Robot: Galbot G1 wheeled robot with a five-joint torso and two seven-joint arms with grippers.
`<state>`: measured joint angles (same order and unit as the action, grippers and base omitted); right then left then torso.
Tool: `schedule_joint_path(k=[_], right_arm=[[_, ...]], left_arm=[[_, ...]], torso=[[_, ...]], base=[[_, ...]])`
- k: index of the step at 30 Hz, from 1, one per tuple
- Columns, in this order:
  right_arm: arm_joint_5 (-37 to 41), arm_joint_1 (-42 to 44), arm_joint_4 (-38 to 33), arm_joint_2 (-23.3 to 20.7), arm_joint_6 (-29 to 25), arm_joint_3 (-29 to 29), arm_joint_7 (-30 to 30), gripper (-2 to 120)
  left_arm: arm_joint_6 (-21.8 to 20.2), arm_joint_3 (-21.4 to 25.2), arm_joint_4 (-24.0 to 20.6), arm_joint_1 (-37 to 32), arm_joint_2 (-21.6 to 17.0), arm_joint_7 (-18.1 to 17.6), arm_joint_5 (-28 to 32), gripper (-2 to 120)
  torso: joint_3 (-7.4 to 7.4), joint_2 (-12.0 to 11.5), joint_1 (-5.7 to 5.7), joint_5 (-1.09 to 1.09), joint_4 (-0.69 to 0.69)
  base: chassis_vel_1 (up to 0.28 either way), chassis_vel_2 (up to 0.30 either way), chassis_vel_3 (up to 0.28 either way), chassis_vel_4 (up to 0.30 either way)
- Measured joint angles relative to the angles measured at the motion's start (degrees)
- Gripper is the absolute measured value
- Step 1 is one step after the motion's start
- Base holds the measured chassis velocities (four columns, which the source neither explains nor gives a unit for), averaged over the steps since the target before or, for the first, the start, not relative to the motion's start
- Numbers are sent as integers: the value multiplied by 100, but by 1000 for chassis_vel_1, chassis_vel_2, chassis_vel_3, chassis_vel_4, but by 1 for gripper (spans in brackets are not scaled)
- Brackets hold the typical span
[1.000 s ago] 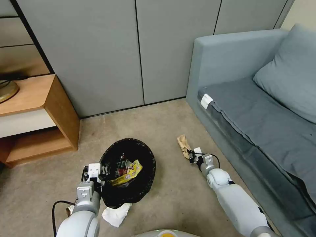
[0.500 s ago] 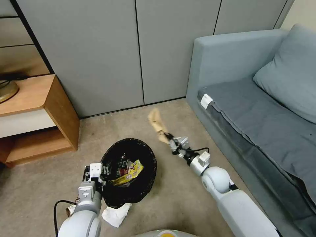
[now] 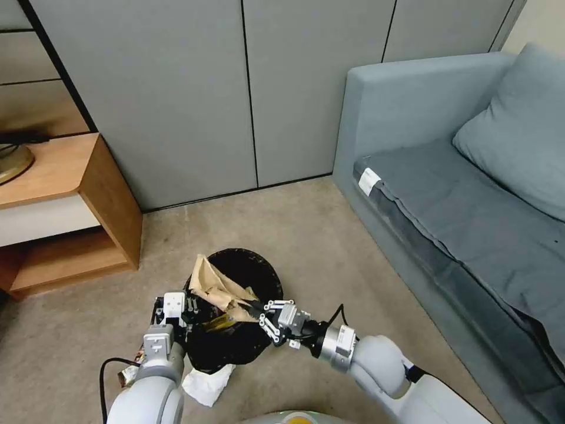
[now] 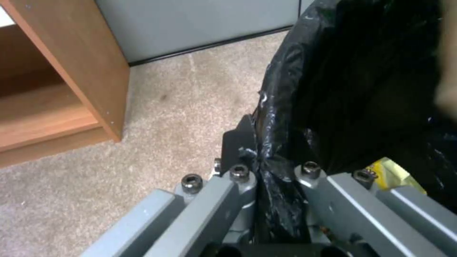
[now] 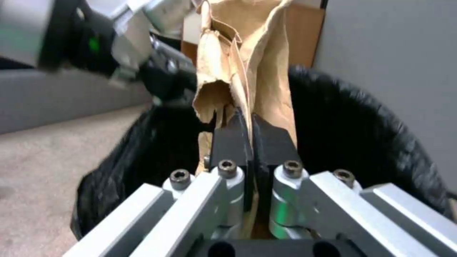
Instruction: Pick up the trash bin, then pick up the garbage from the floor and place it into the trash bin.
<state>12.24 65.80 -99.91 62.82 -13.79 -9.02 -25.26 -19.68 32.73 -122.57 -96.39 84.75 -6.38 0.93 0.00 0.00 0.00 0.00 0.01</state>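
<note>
Low centre of the head view: the right gripper (image 3: 257, 311) pinches the brown paper bag (image 3: 216, 288) over the trash bin (image 3: 259, 268) — rim clamped by the left gripper (image 3: 187, 307). Drop-off step — next, I judge, release.

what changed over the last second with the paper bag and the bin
The right pincer, shut on the brown paper bag, lifted it off the floor by the sofa and swung it left, over the trash bin. It has not let go. The left pincer stayed clamped on the bin's rim, and the bin did not move.
</note>
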Motion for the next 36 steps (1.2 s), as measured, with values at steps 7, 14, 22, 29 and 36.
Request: schedule_joint_path(k=[7,14,22,29,36], right_arm=[[-52,-5,208,101,-9,26,2,8],[-15,-52,222,125,-12,66,-12,33],[9,-117,281,142,-12,72,-13,62],[40,-170,240,122,4,67,2,87],[168,-278,160,61,55,131,34,100]], left_arm=[[-3,9,-14,-6,-4,2,0,1],[-10,4,-48,-8,4,2,2,1],[-24,2,-120,-31,3,6,31,1],[-20,3,-147,-33,1,70,42,1],[-4,1,-188,-71,-2,84,49,1]], torso=[[0,0,0,0,-1],[0,0,0,-1,-1],[0,0,0,-1,-1],[0,0,0,0,-1],[0,0,0,0,0]], base=[[0,0,0,0],[0,0,0,0],[0,0,0,0],[0,0,0,0],[0,0,0,0]])
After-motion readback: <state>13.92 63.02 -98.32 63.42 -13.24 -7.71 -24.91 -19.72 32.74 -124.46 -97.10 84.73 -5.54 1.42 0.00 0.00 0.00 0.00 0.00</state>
